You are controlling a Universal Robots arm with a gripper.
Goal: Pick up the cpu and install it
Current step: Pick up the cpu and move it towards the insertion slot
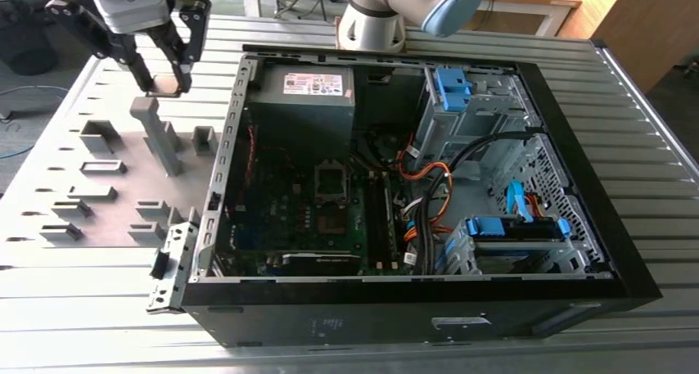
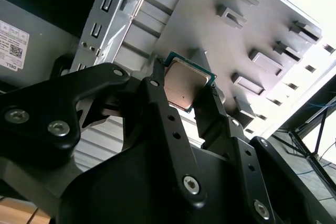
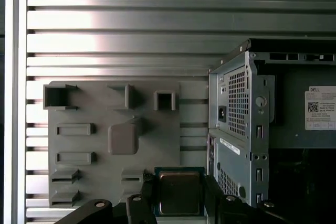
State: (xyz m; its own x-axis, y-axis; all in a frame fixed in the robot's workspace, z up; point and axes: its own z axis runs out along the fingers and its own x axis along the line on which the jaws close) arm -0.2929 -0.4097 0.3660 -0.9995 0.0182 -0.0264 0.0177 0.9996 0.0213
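The cpu (image 2: pixel 185 83) is a small square chip with a silver-grey metal top and a green rim. My gripper (image 2: pixel 186 95) is shut on it, one black finger (image 2: pixel 157 98) on each side. In the first wrist view the cpu (image 3: pixel 179 192) sits between the fingers above the grey holder board (image 3: pixel 105 145). In the exterior view my gripper (image 1: pixel 164 84) hangs at the exterior view's upper left, above the holder board (image 1: pixel 110 177) and outside the open computer case (image 1: pixel 415 177). The dark socket bracket (image 1: pixel 331 180) lies on the motherboard inside the case.
A tall grey post (image 1: pixel 160 137) and several holder frames stand on the board under my gripper. The case's metal side wall (image 1: pixel 224 161) rises between the board and the motherboard. Cables (image 1: pixel 431 186) and blue drive bays (image 1: pixel 513 227) fill the case's right half. Slatted metal table (image 1: pixel 98 308) all around.
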